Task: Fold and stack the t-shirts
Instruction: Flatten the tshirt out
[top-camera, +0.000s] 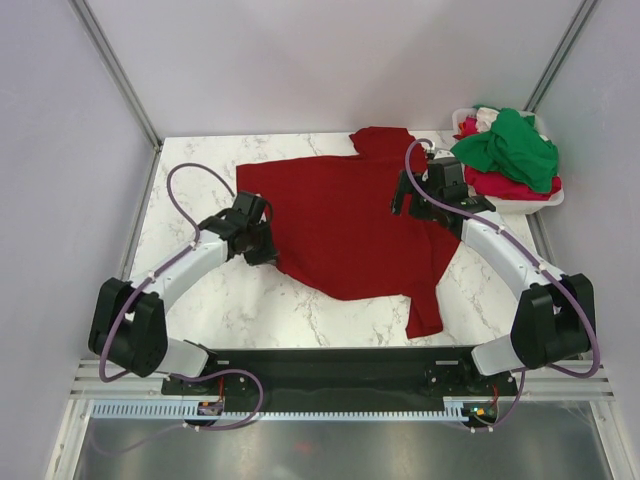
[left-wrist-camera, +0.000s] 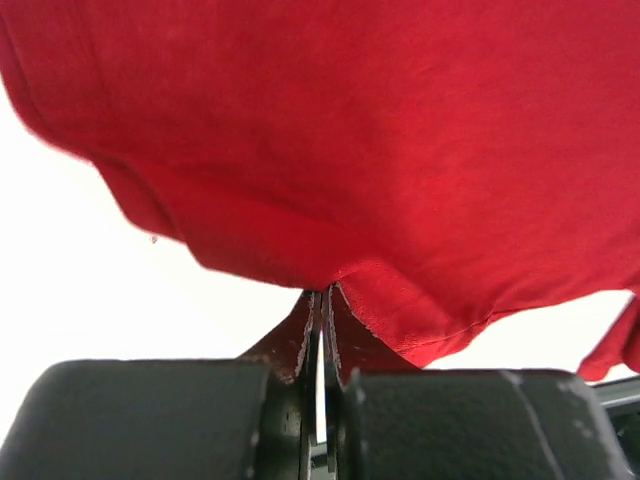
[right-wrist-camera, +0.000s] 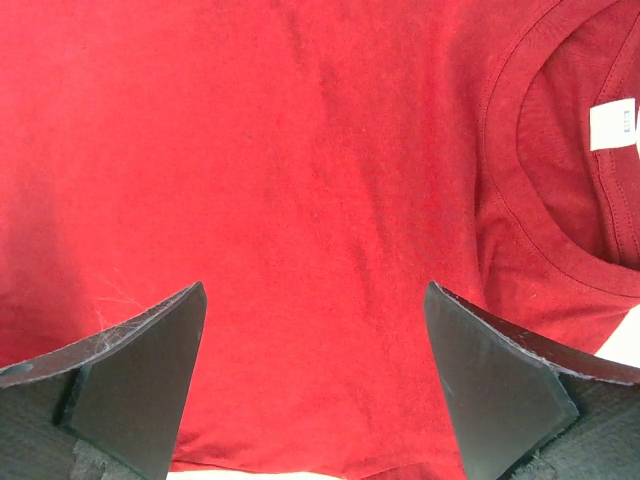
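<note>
Nearby, white basket (top-camera: 532, 205) of shirts (top-camera: 510, 145), right end effector (top-camera: 403, 197) over dark red t-shirt (top-camera: 340, 225)

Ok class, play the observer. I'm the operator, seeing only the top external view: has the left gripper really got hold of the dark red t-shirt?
Observer: Yes. The left wrist view shows the left gripper shut on a pinched edge of the dark red t-shirt.
Operator: And the other arm?
Observer: The right gripper is open, its fingers spread wide over the fabric.
Operator: Over which part?
Observer: Just beside the collar; a white label shows inside the neck.
</note>
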